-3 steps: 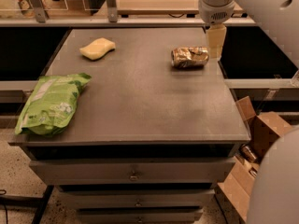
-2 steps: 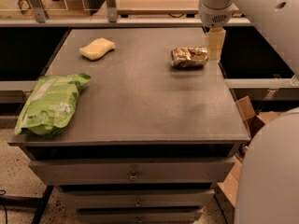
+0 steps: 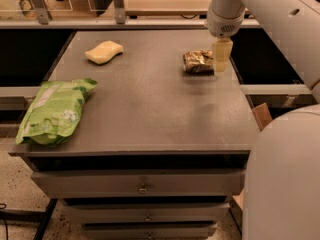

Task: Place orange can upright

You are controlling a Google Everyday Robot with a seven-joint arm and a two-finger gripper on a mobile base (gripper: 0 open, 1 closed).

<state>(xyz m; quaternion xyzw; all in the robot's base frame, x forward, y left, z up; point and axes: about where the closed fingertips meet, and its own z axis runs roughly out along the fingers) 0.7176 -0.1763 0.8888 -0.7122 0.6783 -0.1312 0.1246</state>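
- A green bag (image 3: 52,111) lies at the lower left, over the worktop (image 3: 150,109) edge.
- The orange can (image 3: 198,62) lies on its side at the upper right.
- My pincer (image 3: 222,56) hangs just right of it; apart or together, I cannot tell.
- A yellow sponge (image 3: 104,51) sits at the upper left.

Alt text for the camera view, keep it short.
The orange can lies on its side near the far right edge of the table, with the gripper close beside it. A yellow sponge sits far left; a green bag lies at the near left edge.
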